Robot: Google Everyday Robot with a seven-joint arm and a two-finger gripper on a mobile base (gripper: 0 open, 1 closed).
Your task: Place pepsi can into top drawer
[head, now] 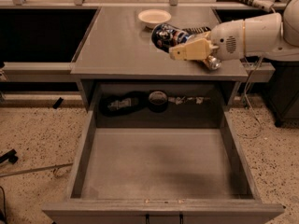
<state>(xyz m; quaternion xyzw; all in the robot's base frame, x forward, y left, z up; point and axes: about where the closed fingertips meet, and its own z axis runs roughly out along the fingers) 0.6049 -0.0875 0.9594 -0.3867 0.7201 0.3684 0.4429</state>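
Grey desk [117, 45] on a speckled floor; the top drawer [159, 164] stands pulled fully out below it, bottom bare, presumably so a can may be lowered straight in. Hand [183, 45] sits over the desk's right front, closed on the pepsi can [164, 35], which lies sideways in the grip, above the desktop and not yet over the drawer. Count: one pepsi can, one pale bowl [154, 17] behind it, one other can [213, 63] mostly hidden under the hand, one open drawer.
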